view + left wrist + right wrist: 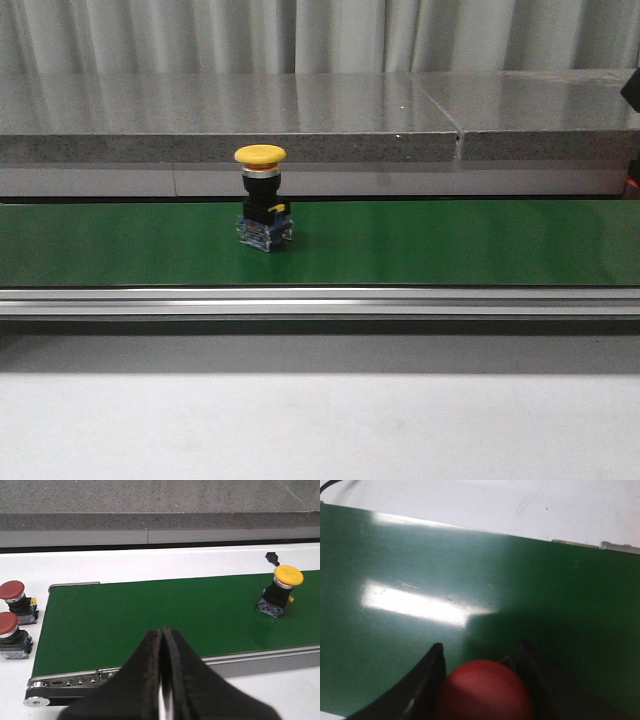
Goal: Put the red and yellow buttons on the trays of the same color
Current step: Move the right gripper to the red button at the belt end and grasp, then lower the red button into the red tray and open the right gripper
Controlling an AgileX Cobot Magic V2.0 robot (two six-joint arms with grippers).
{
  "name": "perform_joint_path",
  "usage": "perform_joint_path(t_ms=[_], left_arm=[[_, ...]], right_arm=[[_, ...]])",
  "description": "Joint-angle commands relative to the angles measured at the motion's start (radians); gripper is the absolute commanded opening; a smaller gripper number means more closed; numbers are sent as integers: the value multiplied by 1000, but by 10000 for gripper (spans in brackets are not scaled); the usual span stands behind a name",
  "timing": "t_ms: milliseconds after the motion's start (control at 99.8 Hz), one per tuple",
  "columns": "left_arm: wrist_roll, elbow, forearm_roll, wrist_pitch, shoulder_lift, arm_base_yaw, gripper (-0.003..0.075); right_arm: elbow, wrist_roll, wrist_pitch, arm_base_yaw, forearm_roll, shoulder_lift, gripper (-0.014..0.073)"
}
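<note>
Closed left gripper (pixel 163 680) at bottom centre, green conveyor belt (pixel 150 615) across the middle, yellow button (pixel 281 590) at right, two red buttons (pixel 14 597) (pixel 11 635) at left edge

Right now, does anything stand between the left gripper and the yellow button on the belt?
Nothing visible does. The left gripper is shut, and only bare green belt separates it from the upright yellow button. The two red buttons sit off the belt's end.

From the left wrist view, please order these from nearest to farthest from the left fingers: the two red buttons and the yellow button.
1. Lower red button, off the green belt's end.
2. Upper red button, just behind it.
3. Yellow button, on the belt, far opposite side.
The left gripper is shut.
</note>
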Motion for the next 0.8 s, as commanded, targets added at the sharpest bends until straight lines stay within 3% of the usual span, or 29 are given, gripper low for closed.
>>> perform_joint_path(t_ms=[0, 140, 321, 501, 792], left_arm=[[-11, -27, -3, -79, 4, -2, -19], [-11, -27, -3, -79, 4, -2, -19], [-11, -27, -3, -79, 4, -2, -19], [-11, -27, -3, -79, 4, -2, -19], [-11, -27, -3, -79, 4, -2, -19]], right_arm=[[-75, -3, -8, -2, 12, -27, 21], [-163, 0, -7, -30, 12, -21, 21], [-312, 0, 1, -137, 12, 53, 21], [-481, 0, 3, -234, 21, 194, 21], [-707, 1, -32, -292, 38, 441, 21]])
